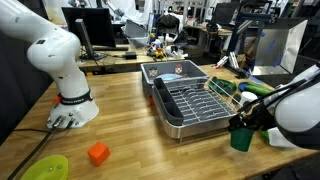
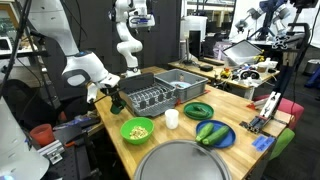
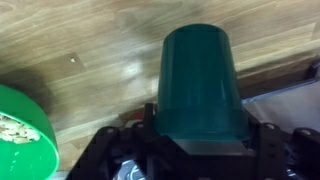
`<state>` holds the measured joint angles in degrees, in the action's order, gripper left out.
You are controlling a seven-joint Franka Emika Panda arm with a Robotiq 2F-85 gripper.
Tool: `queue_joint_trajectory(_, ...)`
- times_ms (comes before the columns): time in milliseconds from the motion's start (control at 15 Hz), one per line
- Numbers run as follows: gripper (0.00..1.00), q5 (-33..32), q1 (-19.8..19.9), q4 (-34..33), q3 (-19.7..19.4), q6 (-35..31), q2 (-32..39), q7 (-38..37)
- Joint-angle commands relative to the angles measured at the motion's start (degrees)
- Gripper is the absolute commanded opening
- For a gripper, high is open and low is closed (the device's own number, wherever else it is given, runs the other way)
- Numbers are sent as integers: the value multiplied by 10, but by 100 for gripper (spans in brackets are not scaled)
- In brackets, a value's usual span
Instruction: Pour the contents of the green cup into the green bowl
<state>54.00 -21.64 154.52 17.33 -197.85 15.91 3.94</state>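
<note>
My gripper [image 3: 205,150] is clenched on the green cup [image 3: 203,80]; the jaws sit one on either side of its wall, at the wider end nearest my wrist; the rest of the cup sticks out ahead of me over the wooden table [image 1: 130,140]. In an exterior view the cup [image 1: 241,137] looks upright, low over the wood; I cannot tell whether it rests there or hangs just clear.

I judge it light and stiff, a smooth plastic tumbler; the plain tapered wall could slip between my pads when I tip it, so a firm hold across the middle of the body suits it better than one at the rim; I cannot see inside it.

The green bowl [image 3: 38,155] lies off to one side of the cup, near but not touching; pale pieces lie in it already. In an exterior view the bowl [image 2: 137,139] sits in front of the dish rack [image 2: 150,95], with a white cup [image 2: 171,118] just beside it; I must keep my pour clear of that one.
</note>
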Motion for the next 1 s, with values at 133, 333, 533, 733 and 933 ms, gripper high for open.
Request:
queue_joint_trajectory(133, 52, 0, 0, 0, -2, 0, 0, 0)
queue_joint_trajectory(333, 52, 48, -57, 5, -55, 0, -3, 10)
queue_joint_trajectory(533, 52, 117, -142, 7, -132, 0, 1, 12)
queue_joint_trajectory(733, 52, 192, -276, -8, -262, 0, 24, 22)
queue_joint_trajectory(933, 52, 236, -380, -29, -354, -8, 84, 12)
